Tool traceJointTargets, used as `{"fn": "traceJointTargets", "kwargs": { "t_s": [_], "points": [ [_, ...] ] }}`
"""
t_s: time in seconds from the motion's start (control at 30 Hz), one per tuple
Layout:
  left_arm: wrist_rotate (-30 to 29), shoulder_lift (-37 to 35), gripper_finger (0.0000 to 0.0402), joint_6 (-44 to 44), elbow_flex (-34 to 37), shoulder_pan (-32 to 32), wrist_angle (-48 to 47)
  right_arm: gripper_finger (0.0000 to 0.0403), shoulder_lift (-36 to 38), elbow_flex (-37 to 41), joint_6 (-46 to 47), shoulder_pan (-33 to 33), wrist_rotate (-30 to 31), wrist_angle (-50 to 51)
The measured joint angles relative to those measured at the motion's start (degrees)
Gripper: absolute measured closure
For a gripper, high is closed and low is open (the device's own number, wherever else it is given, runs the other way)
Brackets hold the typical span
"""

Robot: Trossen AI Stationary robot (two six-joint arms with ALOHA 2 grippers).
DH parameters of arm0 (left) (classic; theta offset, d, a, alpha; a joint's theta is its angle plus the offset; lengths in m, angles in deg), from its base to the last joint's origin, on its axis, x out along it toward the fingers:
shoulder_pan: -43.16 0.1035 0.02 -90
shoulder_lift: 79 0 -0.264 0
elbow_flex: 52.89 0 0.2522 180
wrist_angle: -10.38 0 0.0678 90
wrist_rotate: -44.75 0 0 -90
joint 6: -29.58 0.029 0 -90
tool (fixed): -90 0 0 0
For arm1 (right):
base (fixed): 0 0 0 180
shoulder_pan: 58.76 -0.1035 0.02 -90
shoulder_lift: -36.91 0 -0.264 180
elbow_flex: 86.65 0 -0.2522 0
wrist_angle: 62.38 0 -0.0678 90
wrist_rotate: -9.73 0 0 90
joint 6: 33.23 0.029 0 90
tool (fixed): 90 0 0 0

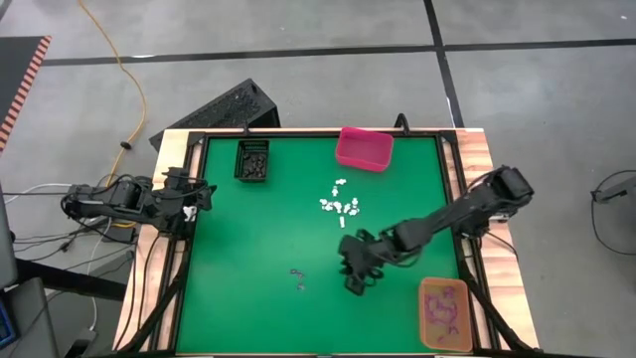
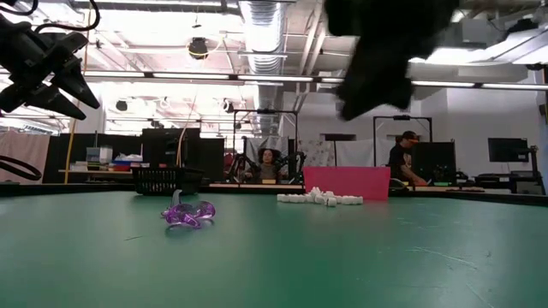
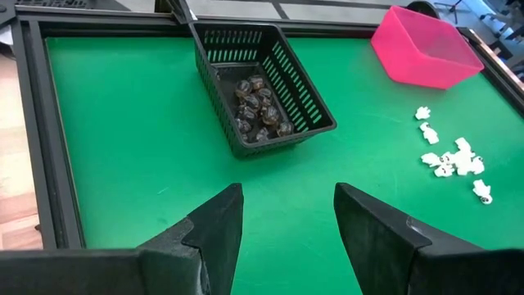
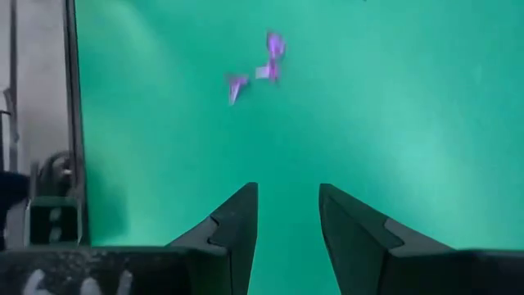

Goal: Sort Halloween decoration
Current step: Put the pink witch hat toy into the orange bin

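Observation:
A few purple trinkets (image 1: pixel 296 279) lie on the green mat near its near edge, also in the low view (image 2: pixel 187 212) and ahead of the right fingers (image 4: pixel 264 67). White trinkets (image 1: pixel 341 206) lie in a loose cluster mid-table (image 3: pixel 453 156). Black trinkets (image 3: pixel 259 106) lie in the black basket (image 1: pixel 253 160). More purple ones lie in the orange bin (image 1: pixel 445 312). My right gripper (image 1: pixel 355 281) hovers open over the mat, to the right of the purple trinkets (image 4: pixel 286 238). My left gripper (image 1: pixel 196 198) waits open at the table's left edge (image 3: pixel 286 229).
The pink bin (image 1: pixel 365 148) stands at the far edge, right of the black basket. A raised black frame (image 1: pixel 194 249) borders the mat. The mat between the purple trinkets and the left edge is bare green. People sit in the room behind the table (image 2: pixel 271 162).

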Motion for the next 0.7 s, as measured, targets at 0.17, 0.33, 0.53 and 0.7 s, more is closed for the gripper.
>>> {"fn": "traceJointTargets", "kwargs": {
  "t_s": [0.17,0.33,0.53,0.7],
  "points": [
    [0.0,0.0,0.0219,0.0,0.0,0.0,0.0,0.0243,-5.3,-3.3,-5.5,3.4,-0.7,-2.1],
    [0.0,0.0,0.0219,0.0,0.0,0.0,0.0,0.0243,-10.7,-7.2,-4.9,5.3,-0.9,-6.5],
    [0.0,0.0,0.0219,0.0,0.0,0.0,-0.1,0.0243,-17.0,-13.2,-8.7,6.7,-3.4,-12.1],
    [0.1,0.0,0.0219,-0.4,0.0,0.0,0.0,0.0243,-18.5,-15.3,-13.5,8.0,-8.8,-11.7]
  ]
}}
